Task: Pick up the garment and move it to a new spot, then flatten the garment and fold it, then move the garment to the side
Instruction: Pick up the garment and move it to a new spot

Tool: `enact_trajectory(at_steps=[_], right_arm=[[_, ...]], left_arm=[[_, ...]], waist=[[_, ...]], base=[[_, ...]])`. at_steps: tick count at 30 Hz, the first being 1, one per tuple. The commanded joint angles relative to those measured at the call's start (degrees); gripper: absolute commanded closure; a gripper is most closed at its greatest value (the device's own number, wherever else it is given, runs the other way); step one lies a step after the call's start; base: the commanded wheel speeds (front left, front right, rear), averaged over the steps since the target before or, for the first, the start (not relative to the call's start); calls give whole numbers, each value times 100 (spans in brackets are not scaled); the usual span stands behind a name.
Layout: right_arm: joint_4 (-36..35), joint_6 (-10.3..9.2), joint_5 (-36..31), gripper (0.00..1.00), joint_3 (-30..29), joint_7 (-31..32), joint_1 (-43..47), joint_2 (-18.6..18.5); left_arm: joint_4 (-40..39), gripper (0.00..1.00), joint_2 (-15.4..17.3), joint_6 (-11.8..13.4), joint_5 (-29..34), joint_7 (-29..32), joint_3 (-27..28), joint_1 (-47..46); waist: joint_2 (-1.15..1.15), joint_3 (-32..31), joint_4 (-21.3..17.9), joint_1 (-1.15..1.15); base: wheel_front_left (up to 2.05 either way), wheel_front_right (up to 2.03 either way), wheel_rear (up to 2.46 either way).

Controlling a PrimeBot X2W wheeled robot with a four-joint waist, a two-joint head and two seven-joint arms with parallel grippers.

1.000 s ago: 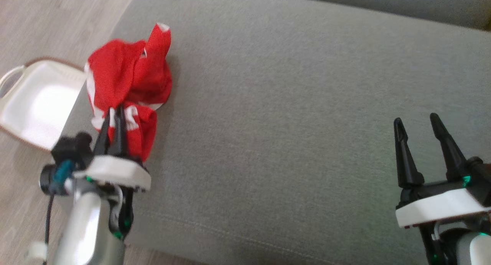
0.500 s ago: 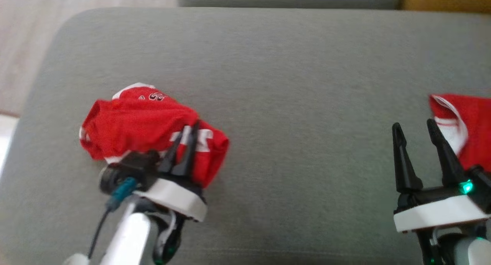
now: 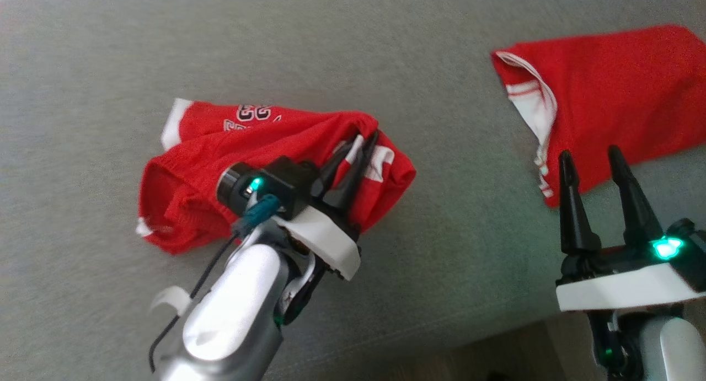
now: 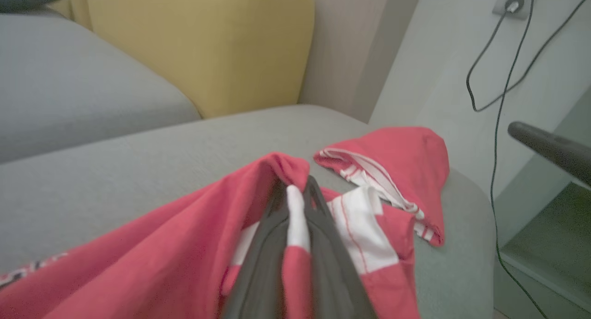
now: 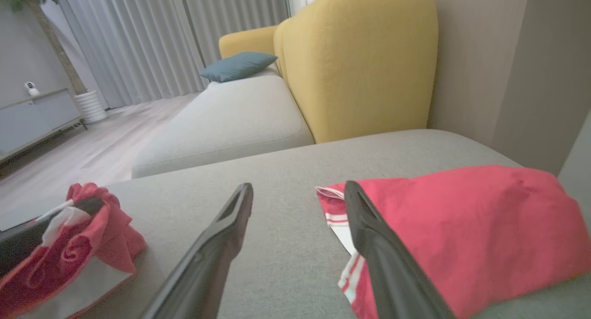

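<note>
Left gripper [image 3: 367,138]: fingers clamped together on a red-and-white fold of the crumpled red garment [image 3: 187,166], which rests bunched on the grey sofa [image 3: 386,55], left of centre. Right gripper [image 3: 588,154]: fingers apart, holding nothing, hovering at the near edge of a second garment [image 3: 612,89], red, lying flat at the sofa's right end.

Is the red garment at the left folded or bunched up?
Bunched up: the garment lies in a crumpled heap on the cushion, pinched by the left end effector.
</note>
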Motion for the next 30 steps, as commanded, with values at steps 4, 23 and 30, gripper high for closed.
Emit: enact_trajectory(at_steps=[4,23,30], right_arm=[[-38,-4,127,0,155,-214,-253,-33],[61,-4,-339,0,17,69,-198,-33],[-35,-4,-455,0,-64,261,-75,-32]], left_arm=[[230,100,-7,65,-56,-36,-168,-351],[-489,0,416,791,214,-719,334,-75],[-934,0,696,1245,184,-725,1165,551]], waist=[[0,619,-586,0],[0,-177,754,0],[0,-407,1218,0]], base=[[0,0,0],[0,0,0],[0,0,0]])
